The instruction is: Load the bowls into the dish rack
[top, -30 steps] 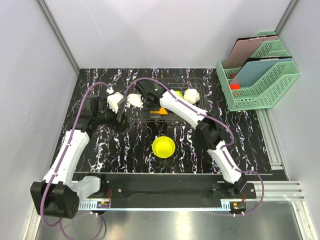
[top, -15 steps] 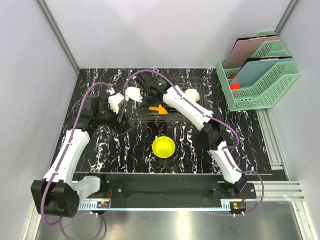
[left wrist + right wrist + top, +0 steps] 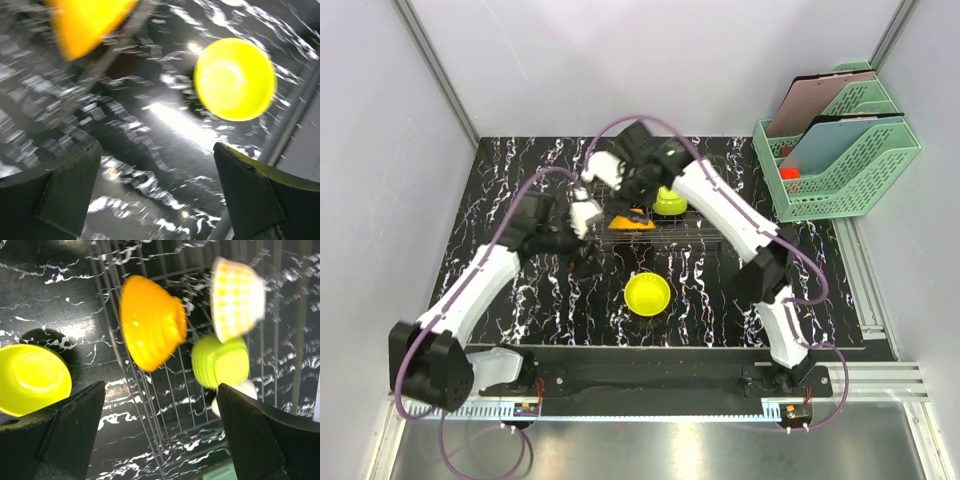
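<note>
The wire dish rack (image 3: pixel 150 415) holds an orange bowl (image 3: pixel 150 322) on its side, a cream checked bowl (image 3: pixel 235 297), a lime green bowl (image 3: pixel 220 362) turned upside down, and a white bowl (image 3: pixel 235 395) half hidden by my finger. From above I see the orange bowl (image 3: pixel 630 221) and the lime green bowl (image 3: pixel 668 200) in the rack (image 3: pixel 695 225). A yellow bowl (image 3: pixel 647 293) sits upright on the table in front of the rack, also in the left wrist view (image 3: pixel 235 79). My right gripper (image 3: pixel 632 188) hangs open above the rack's left end. My left gripper (image 3: pixel 592 250) is open and empty, left of the yellow bowl.
Green mesh file trays (image 3: pixel 840 150) stand at the back right, on the black marbled table (image 3: pixel 520 290). The right arm (image 3: pixel 730 215) arches over the rack's right half. Grey walls close in the left, back and right sides.
My right gripper has risen and drawn back from the orange bowl, which stays in the rack. My left arm has swung right, toward the yellow bowl.
</note>
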Controlling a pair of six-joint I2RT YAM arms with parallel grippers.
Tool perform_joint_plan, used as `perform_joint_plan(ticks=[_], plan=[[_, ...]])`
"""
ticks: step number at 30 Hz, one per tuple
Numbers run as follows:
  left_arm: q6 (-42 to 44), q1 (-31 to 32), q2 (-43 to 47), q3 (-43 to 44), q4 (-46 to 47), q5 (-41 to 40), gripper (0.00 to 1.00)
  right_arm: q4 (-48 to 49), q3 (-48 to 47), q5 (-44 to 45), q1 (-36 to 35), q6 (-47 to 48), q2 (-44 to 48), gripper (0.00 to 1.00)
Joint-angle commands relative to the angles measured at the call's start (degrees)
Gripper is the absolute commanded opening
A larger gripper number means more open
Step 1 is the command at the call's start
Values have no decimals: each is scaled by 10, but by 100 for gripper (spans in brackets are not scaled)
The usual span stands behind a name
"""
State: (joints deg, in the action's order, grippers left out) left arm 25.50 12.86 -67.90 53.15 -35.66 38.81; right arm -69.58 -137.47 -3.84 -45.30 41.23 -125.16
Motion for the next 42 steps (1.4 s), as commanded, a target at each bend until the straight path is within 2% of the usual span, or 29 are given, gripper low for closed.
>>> perform_joint_plan(ticks=[1, 3, 7, 9, 10, 13, 21, 23, 24, 25, 27, 30, 32, 33, 34, 37, 38, 42], plan=[[13, 107, -58, 31, 6, -28, 99, -12, -15, -83, 76, -60, 112, 100], [3, 145, -85, 41, 10, -45, 99, -15, -4, -110, 124, -75, 144, 100], [-15, 169, -167, 67, 23, -66, 99, -6, 83, -188, 188, -95, 203, 100], [-16, 180, -200, 74, 30, -71, 99, 21, 136, -192, 198, -99, 252, 100], [-17, 184, -209, 76, 32, -74, 99, 36, 202, -188, 199, -101, 271, 100], [-26, 195, -238, 85, 50, -85, 99, 93, 306, -184, 199, -99, 339, 100], [-31, 207, -300, 122, 68, -89, 98, 125, 406, -180, 200, -125, 412, 100], [-27, 211, -310, 123, 68, -86, 90, 136, 422, -176, 200, -129, 423, 100], [-26, 211, -318, 124, 69, -78, 73, 139, 436, -173, 200, -130, 425, 100], [-24, 212, -323, 125, 67, -74, 67, 142, 441, -172, 200, -130, 429, 100], [-25, 211, -333, 125, 66, -70, 46, 144, 448, -166, 200, -130, 433, 100], [-19, 212, -338, 123, 60, -61, 45, 143, 449, -158, 200, -129, 435, 100], [-16, 213, -338, 123, 55, -57, 42, 144, 449, -154, 200, -128, 434, 100], [-15, 213, -337, 124, 52, -53, 37, 143, 446, -154, 200, -128, 433, 100], [-13, 213, -336, 122, 47, -51, 28, 143, 445, -154, 200, -130, 432, 100], [-5, 215, -334, 122, 36, -41, 12, 143, 438, -157, 200, -135, 426, 100], [-2, 216, -331, 123, 32, -37, 0, 143, 437, -158, 200, -137, 425, 100], [20, 215, -300, 123, 2, -8, 0, 138, 439, -198, 202, -144, 421, 100]])
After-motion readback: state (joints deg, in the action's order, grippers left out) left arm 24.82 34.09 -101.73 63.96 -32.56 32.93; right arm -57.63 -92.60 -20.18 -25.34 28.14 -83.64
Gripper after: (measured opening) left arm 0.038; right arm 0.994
